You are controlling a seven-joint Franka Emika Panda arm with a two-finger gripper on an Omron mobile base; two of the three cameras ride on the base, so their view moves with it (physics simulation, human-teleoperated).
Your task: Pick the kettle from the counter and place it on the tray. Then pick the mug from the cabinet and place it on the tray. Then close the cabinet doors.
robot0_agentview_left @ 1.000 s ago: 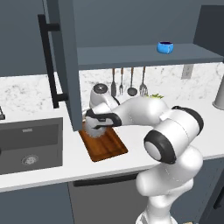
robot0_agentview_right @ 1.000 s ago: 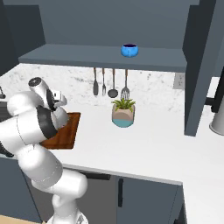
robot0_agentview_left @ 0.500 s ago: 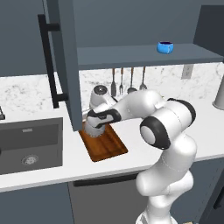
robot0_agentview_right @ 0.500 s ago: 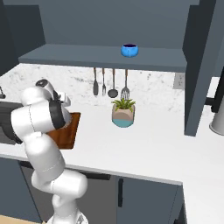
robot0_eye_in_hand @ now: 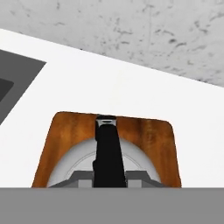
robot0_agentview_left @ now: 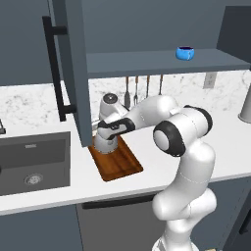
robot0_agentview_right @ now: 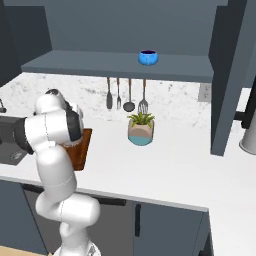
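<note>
Half-hidden kettle [robot0_eye_in_hand: 83,164] on tray [robot0_eye_in_hand: 151,144] | end effector [robot0_eye_in_hand: 106,175] pinching its handle

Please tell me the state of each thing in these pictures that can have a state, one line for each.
kettle: upright over the tray, handle in the hand's grip.
hand: shut on the kettle's handle.
tray: flat on the counter, beside the sink.
mug: upright on the cabinet shelf, not yet moved.
cabinet doors: open.
</note>
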